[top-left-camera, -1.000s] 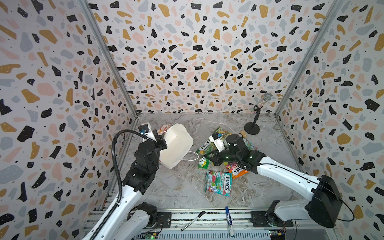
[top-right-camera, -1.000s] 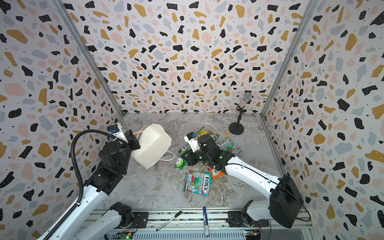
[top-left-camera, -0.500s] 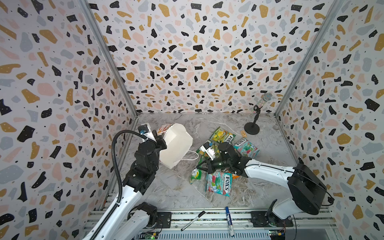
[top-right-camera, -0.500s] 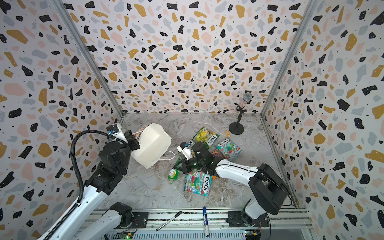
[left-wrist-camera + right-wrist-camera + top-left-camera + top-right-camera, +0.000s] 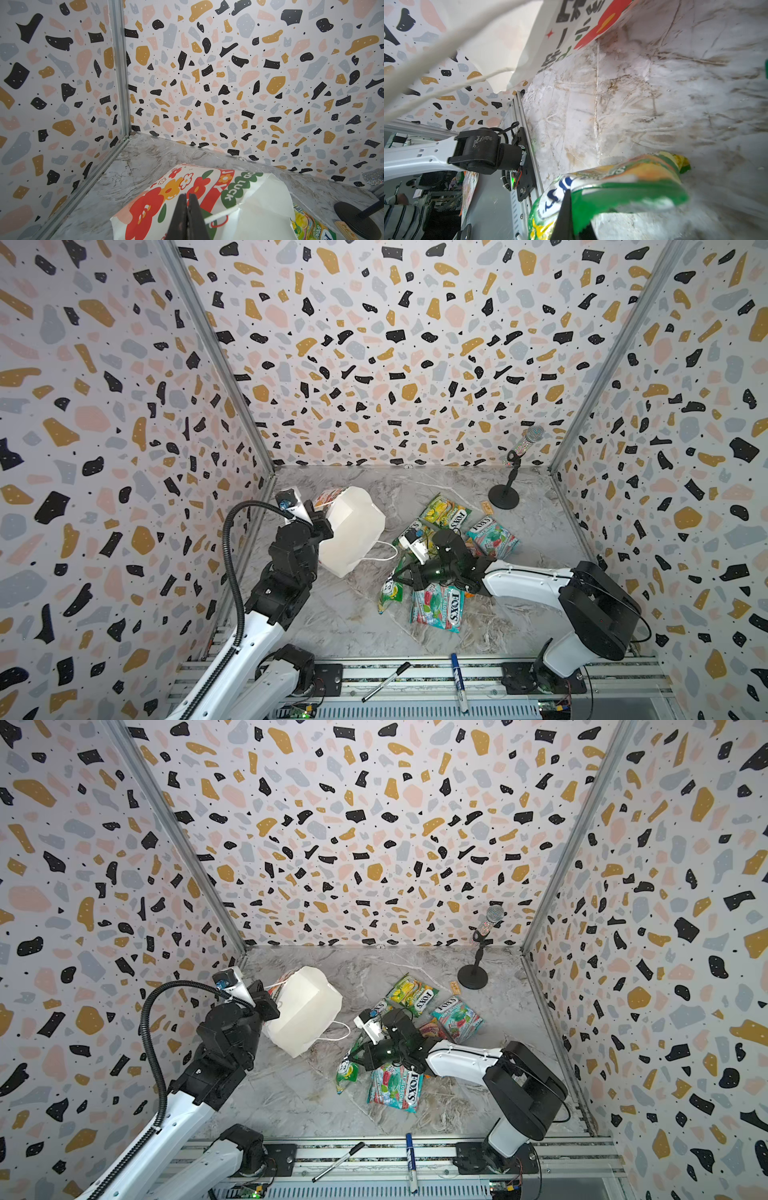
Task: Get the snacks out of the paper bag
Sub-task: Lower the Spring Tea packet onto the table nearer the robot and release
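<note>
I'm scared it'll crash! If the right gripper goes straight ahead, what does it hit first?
The right gripper, shut on a green packet, would probably meet the bare tabletop first, not the paper bag; depth is unclear.

Paper bag (image 5: pixel 249 207): "OD LUCK", white on green band; right of the bag in a top view, "FOX'S" on green-yellow packet (image 5: pixel 446 514), farthest teal packet (image 5: pixel 492 537) and nearer teal packet (image 5: pixel 436 608).

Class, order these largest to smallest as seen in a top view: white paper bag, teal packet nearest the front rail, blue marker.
1. paper bag
2. teal packet
3. blue marker (long but thin)
</note>
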